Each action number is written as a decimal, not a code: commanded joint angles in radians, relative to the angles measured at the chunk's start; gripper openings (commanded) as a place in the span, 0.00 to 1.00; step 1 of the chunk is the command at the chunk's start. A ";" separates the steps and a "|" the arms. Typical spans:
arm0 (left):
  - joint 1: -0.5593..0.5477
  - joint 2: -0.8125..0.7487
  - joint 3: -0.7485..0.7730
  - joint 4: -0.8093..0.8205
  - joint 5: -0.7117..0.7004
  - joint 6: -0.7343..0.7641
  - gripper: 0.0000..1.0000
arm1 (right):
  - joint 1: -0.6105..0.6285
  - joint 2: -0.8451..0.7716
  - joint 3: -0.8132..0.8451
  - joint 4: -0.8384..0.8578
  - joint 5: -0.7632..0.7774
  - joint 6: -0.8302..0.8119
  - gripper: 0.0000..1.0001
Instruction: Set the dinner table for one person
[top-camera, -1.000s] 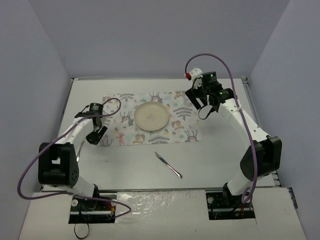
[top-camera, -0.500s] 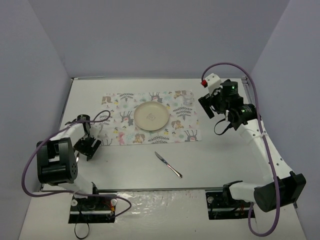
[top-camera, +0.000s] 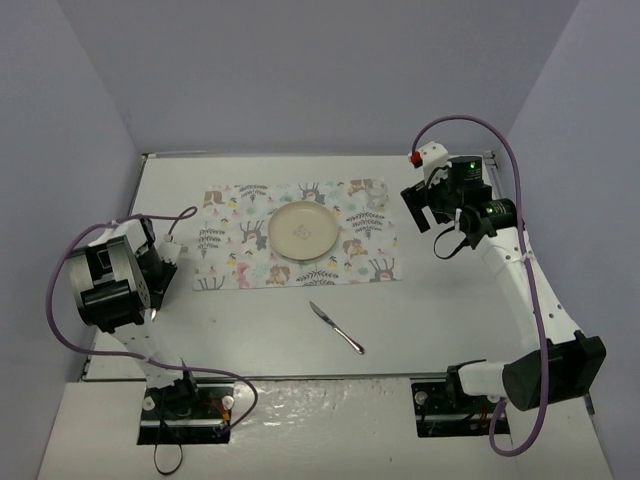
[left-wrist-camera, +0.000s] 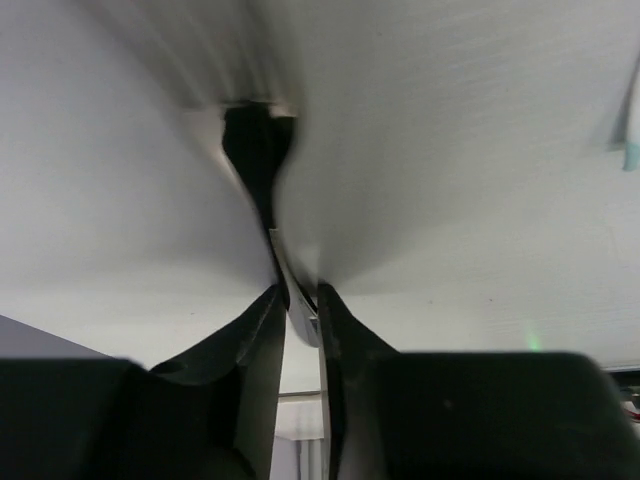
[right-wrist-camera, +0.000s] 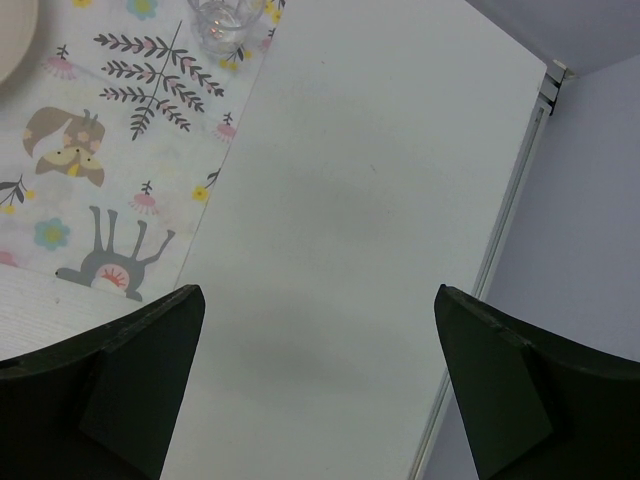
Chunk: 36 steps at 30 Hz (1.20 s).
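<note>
Holds right tool (right-wrist-camera: 318, 300) spread wide over bare surface (right-wrist-camera: 350, 200) beside mat (right-wrist-camera: 120, 150). Holds left tool (left-wrist-camera: 298, 290) nearly pressed together; cannot tell whether pinching anything.

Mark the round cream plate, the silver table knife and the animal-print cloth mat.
round cream plate (top-camera: 302, 231): top view, centre.
silver table knife (top-camera: 336, 328): top view, mid-length.
animal-print cloth mat (top-camera: 375, 252): top view, bare right end.
</note>
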 joint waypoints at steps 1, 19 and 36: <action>0.009 0.082 0.025 0.069 0.106 0.010 0.03 | -0.010 -0.015 0.010 0.032 -0.028 0.009 0.97; -0.162 -0.218 0.374 -0.190 0.148 -0.121 0.00 | -0.031 -0.045 -0.072 0.080 -0.038 0.019 0.96; -0.403 0.172 0.633 -0.029 0.183 -0.596 0.00 | -0.086 -0.056 -0.199 0.165 -0.014 0.040 0.96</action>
